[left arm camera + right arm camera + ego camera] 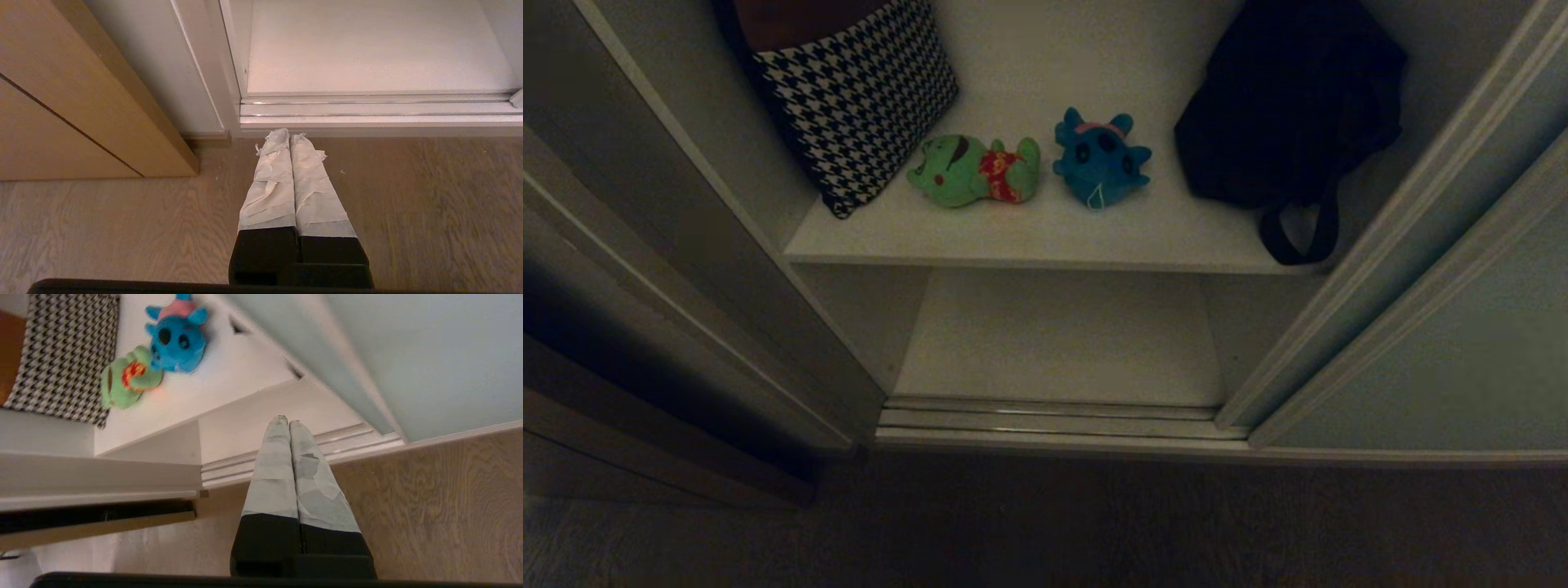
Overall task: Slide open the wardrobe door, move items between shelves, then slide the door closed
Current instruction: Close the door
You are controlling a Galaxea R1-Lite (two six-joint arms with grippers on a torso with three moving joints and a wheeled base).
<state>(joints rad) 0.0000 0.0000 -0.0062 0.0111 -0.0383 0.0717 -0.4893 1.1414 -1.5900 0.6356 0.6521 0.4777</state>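
The sliding wardrobe door stands slid to the right, leaving the wardrobe open. On the upper shelf lie the green plush toy and, just right of it, the blue plush toy, between a houndstooth bag and a black bag. The right claw, pressed together and empty, hangs over the floor, well nearer than the toys. The left claw, also pressed together, hangs low before the floor track.

Dim murky head view, wrist views brighter (right slightly blurred)
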